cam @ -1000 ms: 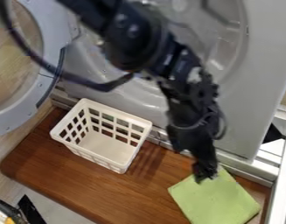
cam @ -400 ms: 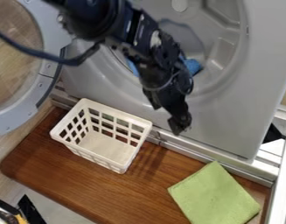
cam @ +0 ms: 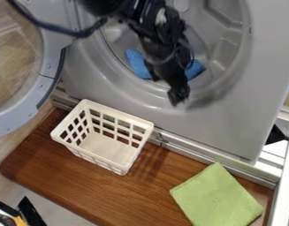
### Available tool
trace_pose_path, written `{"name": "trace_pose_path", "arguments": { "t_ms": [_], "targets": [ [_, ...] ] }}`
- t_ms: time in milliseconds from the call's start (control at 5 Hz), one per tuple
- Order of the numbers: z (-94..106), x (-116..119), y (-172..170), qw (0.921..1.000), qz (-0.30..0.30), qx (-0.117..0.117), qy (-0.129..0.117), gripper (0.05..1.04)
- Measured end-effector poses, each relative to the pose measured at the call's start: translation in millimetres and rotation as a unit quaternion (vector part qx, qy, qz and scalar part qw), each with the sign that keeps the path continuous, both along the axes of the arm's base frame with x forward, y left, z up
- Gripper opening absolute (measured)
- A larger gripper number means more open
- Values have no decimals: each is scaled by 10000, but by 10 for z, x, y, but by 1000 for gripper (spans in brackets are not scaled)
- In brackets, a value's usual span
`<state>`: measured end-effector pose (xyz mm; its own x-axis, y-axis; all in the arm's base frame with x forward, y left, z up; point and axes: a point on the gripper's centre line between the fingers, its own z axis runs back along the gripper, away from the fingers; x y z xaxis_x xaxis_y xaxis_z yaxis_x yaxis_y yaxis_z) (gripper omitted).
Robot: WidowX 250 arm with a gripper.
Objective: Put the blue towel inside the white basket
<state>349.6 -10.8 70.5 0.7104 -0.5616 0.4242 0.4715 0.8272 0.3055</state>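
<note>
My gripper [cam: 177, 98] hangs in front of the lower rim of the round drum opening, up and to the right of the basket. The blue towel [cam: 136, 62] lies inside the drum, behind the arm, with parts of it showing on both sides; the arm hides its middle. The white basket [cam: 113, 148] stands upright on the wooden board at centre left, and its visible floor holds nothing. A distance separates the gripper from the basket.
A folded green cloth [cam: 217, 196] lies at the right end of the wooden board [cam: 99, 190]. The round machine door [cam: 49, 66] stands open at the upper left. A metal rail [cam: 220, 164] runs between the machine and the board.
The gripper has moved up and left from over the green cloth to the front of the drum. More of the blue towel is now uncovered; the green cloth and basket have stayed put.
</note>
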Motion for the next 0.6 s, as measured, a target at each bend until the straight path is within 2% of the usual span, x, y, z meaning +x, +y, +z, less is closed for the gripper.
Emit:
{"name": "trace_pose_path", "arguments": {
  "t_ms": [200, 400, 600],
  "targets": [
    [117, 109, 117, 9986, -64, 474, -203, 998],
    [97, 154, 223, 9970, -126, 732, -193, 998],
    [-22, 177, 316, 9946, -143, 1025, -88, 999]
  ]
}}
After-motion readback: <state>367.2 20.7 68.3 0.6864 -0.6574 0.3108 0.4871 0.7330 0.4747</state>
